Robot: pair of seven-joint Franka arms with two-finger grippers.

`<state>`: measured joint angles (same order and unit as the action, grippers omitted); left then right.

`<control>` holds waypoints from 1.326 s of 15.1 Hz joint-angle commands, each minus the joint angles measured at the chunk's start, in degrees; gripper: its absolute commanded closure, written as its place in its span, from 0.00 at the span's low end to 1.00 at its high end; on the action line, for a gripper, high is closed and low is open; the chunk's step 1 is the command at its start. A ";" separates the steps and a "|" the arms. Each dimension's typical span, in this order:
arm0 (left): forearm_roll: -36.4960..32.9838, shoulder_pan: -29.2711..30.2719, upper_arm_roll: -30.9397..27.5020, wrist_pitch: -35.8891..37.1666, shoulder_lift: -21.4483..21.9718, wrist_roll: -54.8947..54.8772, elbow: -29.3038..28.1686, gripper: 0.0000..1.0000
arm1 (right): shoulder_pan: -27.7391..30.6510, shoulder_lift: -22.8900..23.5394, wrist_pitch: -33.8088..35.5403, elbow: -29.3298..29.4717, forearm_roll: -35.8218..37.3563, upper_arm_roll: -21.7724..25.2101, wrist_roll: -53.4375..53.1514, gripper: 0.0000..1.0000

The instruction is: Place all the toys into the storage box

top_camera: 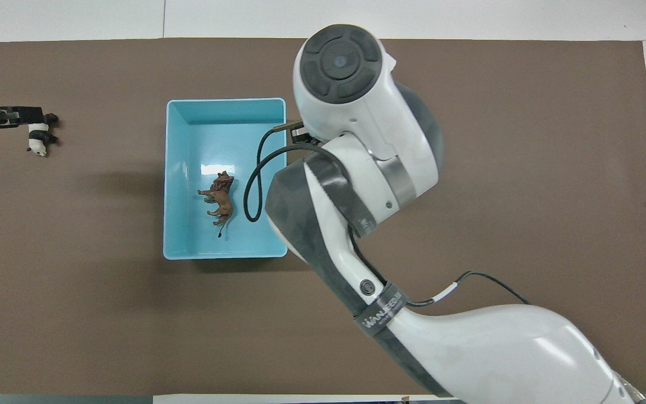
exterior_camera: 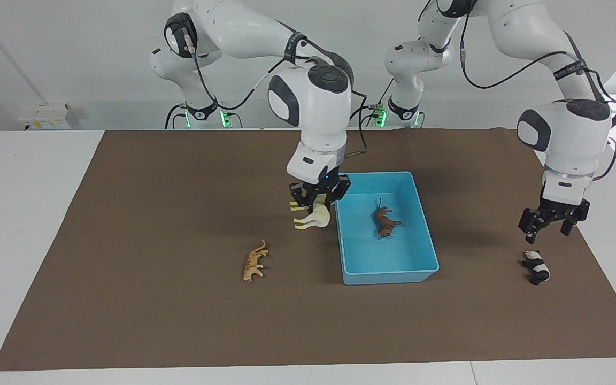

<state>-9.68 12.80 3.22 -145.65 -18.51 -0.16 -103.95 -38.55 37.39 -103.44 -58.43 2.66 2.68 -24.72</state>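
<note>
White walls back a white table [exterior_camera: 30, 224], most of its top covered by a brown mat [exterior_camera: 158, 321] [top_camera: 525, 168]. Cables and green indicator lights sit at the arm bases against the wall, seen in the facing view only.

Storage box [exterior_camera: 425, 262] [top_camera: 170, 185], light blue, rests on the mat toward the left arm's end of the table. Brown lion [exterior_camera: 385, 222] [top_camera: 220, 199] lies on its side on the box floor.

Right arm reaches in over the mat; its right gripper [exterior_camera: 318, 202] is raised beside the box wall on the side toward the right arm's end, jaws closed on the cream horse [exterior_camera: 314, 217], which hangs clear of the mat just outside the box. In the overhead view the arm's wrist and forearm cover this gripper and the horse entirely, along with part of the box rim.

Left gripper [exterior_camera: 549, 224] [top_camera: 17, 115] hangs over the panda [exterior_camera: 537, 266] [top_camera: 38, 137], jaws parted and holding nothing. Facing view shows a clear gap between fingers and panda; from overhead the fingers appear to meet the figurine. Panda lies on the mat near the left arm's end, well apart from the box.

Orange tiger [exterior_camera: 255, 260] lies on its side on the mat, toward the right arm's end from the box; it is hidden beneath the right arm in the overhead view
</note>
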 commanded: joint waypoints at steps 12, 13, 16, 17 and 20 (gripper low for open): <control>-0.87 4.69 0.74 -13.60 -13.39 -8.54 1.30 0.00 | -7.69 4.28 -8.40 -0.55 -3.18 1.18 -21.42 0.00; -0.87 4.43 0.74 -14.31 -13.39 -8.19 0.94 0.00 | -6.64 1.57 -4.53 -0.11 -2.92 2.58 -21.16 0.00; -0.78 4.16 0.74 -13.26 -13.22 -6.00 1.03 0.76 | 0.12 -2.59 2.08 -0.20 -2.74 4.17 -13.63 0.00; -0.26 3.90 0.74 -12.04 -13.22 -4.43 1.55 1.00 | 1.18 -2.67 2.53 -0.28 -2.57 4.61 -11.86 0.00; 0.27 2.41 0.83 -6.43 -13.13 3.22 5.58 1.00 | 7.58 -2.59 2.54 -0.63 -3.88 5.58 -3.62 0.00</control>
<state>-9.57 16.59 4.21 -156.52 -32.22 -0.84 -100.98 -34.17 34.43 -100.41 -57.73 0.33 8.17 -33.78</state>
